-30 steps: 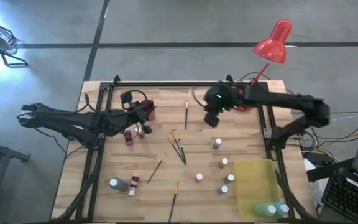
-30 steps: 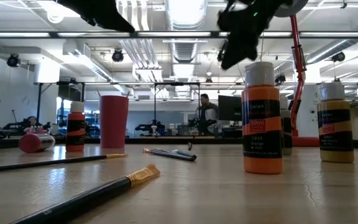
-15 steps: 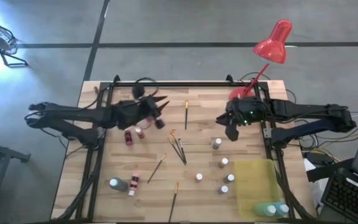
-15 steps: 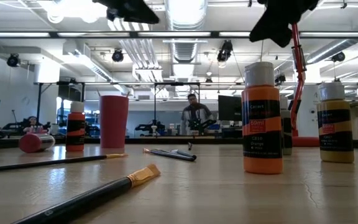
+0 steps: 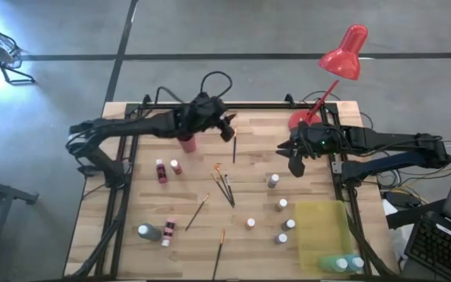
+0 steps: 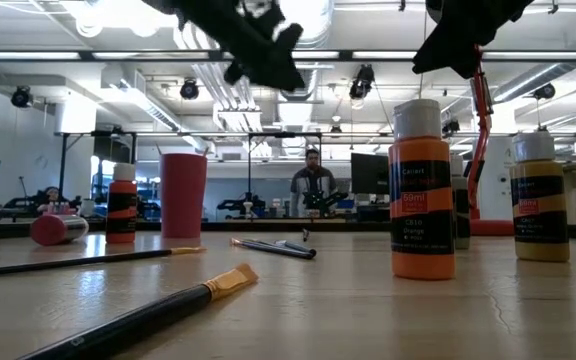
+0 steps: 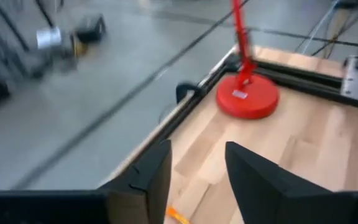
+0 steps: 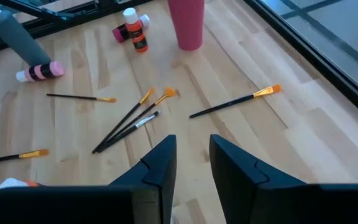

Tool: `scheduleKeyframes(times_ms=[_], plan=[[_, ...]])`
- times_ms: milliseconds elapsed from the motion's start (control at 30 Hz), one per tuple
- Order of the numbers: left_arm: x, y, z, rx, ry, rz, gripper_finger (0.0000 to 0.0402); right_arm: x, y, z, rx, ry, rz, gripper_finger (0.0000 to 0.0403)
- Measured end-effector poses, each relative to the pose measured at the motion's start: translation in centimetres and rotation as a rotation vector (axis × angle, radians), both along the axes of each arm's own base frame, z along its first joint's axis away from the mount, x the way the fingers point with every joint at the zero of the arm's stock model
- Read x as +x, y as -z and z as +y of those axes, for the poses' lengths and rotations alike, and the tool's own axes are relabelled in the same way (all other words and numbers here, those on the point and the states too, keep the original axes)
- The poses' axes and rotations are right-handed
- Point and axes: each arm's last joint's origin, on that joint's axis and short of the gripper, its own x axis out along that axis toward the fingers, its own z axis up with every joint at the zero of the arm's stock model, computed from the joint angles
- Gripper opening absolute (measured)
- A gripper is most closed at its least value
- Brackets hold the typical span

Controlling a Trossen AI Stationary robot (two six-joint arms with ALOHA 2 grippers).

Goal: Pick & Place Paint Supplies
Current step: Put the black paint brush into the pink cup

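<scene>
At the near edge of the table [image 5: 178, 262], on its right side, two larger bottles [image 5: 343, 264] are seen in the corner of the flat yellow tray [image 5: 323, 219]. On the left side, a grey bottle [image 5: 149, 231] is stood upright and a pink bottle [image 5: 167, 229] is laid on its side close to it. A single brush [image 5: 219, 249] is laid between them and the tray.

Just beside the tray's left edge, five small white-capped bottles [image 5: 283, 204] are stood upright and spaced apart. From table height, the nearest of them is shown to be orange.

Toward the middle, a lone brush [image 5: 197, 211] and a cluster of brushes [image 5: 225, 186] are spread on the wood. Beyond these, on the left, a red bottle [image 5: 161, 171] is laid flat, with a small bottle [image 5: 175, 166] just beside it. Farther back a red cup [image 5: 186, 142] is stood, and a far brush [image 5: 234, 145] is laid to its right.

The left gripper [image 5: 229, 131] is held in the air just right of the cup, near that brush's far end. Its fingers are parted and nothing is held between them. The right gripper [image 5: 294, 166] is held above the table's right side, between the small bottles and the base of the red desk lamp [image 5: 347, 53]. Its fingers are kept narrowly apart, and nothing is gripped.

Far behind the table, a person [image 6: 313, 185] is seen in the room.
</scene>
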Motion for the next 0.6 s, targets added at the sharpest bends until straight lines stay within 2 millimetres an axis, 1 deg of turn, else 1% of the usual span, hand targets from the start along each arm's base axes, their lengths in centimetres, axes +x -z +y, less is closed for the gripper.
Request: scheduleKeyframes(times_ms=[67, 167, 267, 367, 500, 600], plan=[[0.4, 0.8, 1.4, -0.087, -0.024, -0.013, 0.0175, -0.1, 0.0, 0.0, -0.001, 0.001, -0.001, 0.0087], [1.0, 2.0, 2.9, -0.209, -0.011, -0.005, 0.0186, -0.3, 0.0, 0.0, -0.003, -0.002, 0.003, 0.0074], [1.4, 2.8, 3.8, -0.245, -0.035, 0.027, 0.0187, -0.3, 0.0, 0.0, -0.003, -0.001, 0.010, 0.0061], [1.7, 2.4, 4.0, -0.238, -0.041, 0.019, 0.0186, -0.3, 0.1, 0.0, -0.003, -0.001, 0.013, 0.0049], [2.4, 1.9, 3.9, -0.190, -0.008, 0.021, 0.0186, -0.3, 0.2, 0.0, -0.004, -0.003, 0.019, 0.0039], [2.6, 1.9, 4.1, -0.226, 0.004, 0.018, 0.0186, -0.3, 0.2, 0.0, -0.004, -0.003, 0.020, 0.0036]])
